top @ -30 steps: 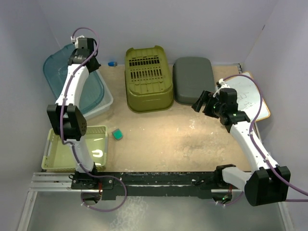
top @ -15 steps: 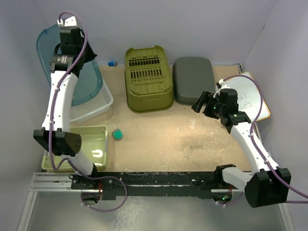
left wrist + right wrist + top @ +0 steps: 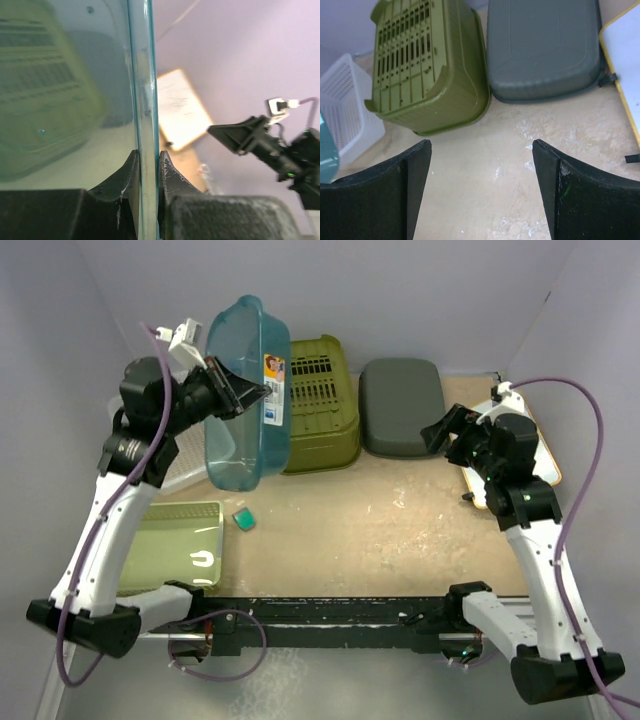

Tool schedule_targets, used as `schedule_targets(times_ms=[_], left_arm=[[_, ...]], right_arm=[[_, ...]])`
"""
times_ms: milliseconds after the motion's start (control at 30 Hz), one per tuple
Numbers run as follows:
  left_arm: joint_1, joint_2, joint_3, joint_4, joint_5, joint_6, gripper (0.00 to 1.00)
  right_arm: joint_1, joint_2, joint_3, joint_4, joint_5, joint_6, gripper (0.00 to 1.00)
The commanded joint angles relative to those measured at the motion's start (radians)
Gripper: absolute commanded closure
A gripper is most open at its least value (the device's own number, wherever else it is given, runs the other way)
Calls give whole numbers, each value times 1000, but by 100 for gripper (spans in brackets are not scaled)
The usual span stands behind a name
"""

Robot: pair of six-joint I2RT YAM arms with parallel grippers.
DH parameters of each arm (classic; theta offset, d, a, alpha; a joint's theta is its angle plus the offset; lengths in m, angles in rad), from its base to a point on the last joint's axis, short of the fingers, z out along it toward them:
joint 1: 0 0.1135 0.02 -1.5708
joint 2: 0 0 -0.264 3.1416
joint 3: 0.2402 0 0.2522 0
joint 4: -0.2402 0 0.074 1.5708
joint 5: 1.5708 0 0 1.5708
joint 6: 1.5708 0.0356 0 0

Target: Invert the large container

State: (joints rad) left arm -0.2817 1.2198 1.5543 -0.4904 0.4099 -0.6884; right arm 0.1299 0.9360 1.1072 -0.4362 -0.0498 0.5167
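over the table (image 3: 400,540), left gripper (image 3: 238,396) pinches the blue container (image 3: 238,445) rim aloft.

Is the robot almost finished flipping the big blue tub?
About halfway. Done: the blue tub is off the table and up in the air. In hand: the left gripper pinches its rim, and the tub hangs tipped on its side. Left: tip it the rest of the way and set it down upside down. The right gripper is open and empty.
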Motion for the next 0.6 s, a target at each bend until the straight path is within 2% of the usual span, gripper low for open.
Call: schedule_targets(times_ms=[0, 167, 333, 467, 567], left_arm=[[-7, -137, -155, 525, 208, -347, 100], [-27, -238, -238, 612, 215, -470, 100], [-92, -314, -439, 880, 183, -664, 100], [-216, -316, -526, 950, 105, -690, 100], [-369, -273, -550, 955, 44, -643, 100]], right_arm=[[-1, -60, 68, -49, 90, 2, 16], [-1, -111, 93, -89, 144, -15, 17], [-1, -149, 129, -177, 163, -33, 17], [-1, -197, 155, -251, 187, -49, 17], [-1, -222, 190, -308, 210, -53, 17]])
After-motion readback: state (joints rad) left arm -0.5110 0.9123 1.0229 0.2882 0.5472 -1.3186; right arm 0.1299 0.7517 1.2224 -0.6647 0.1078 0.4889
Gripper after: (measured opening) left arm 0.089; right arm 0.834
